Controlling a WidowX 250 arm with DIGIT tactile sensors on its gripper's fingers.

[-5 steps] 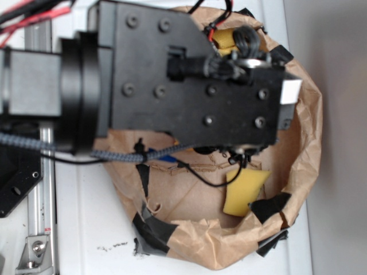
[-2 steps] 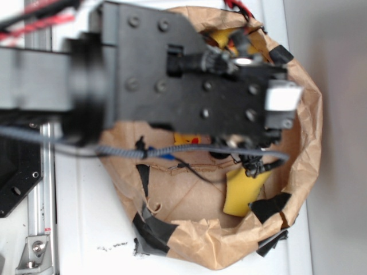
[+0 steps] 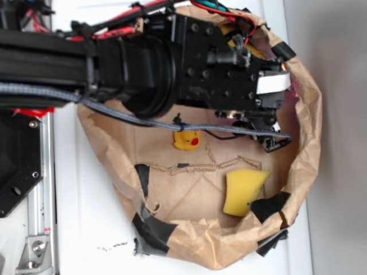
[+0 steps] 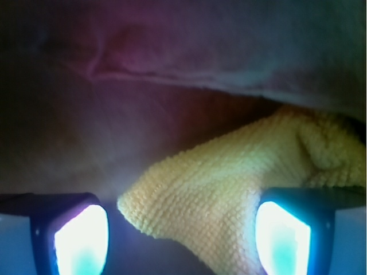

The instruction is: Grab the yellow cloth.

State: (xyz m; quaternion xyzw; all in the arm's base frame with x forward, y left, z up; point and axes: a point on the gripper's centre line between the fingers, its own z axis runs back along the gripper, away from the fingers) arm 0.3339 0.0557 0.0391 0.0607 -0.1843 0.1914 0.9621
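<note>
The yellow cloth is a terry-textured piece lying in folds. In the wrist view its corner reaches between my two lit fingers, nearer the left finger than the right finger. My gripper is open, low over the cloth, with a gap only on the left side of the corner. In the exterior view only a small bit of the cloth shows at the top of the paper bag. The black arm covers the rest of it and hides the fingertips.
Everything lies inside a crumpled brown paper bag patched with black tape. A smooth yellow sponge block lies at the bag's lower right. A tiny yellow duck sits mid-bag. The bag wall rises just behind the cloth.
The arm has moved up the image toward the top of the bag. The duck and the sponge, partly covered before, now show in full.
</note>
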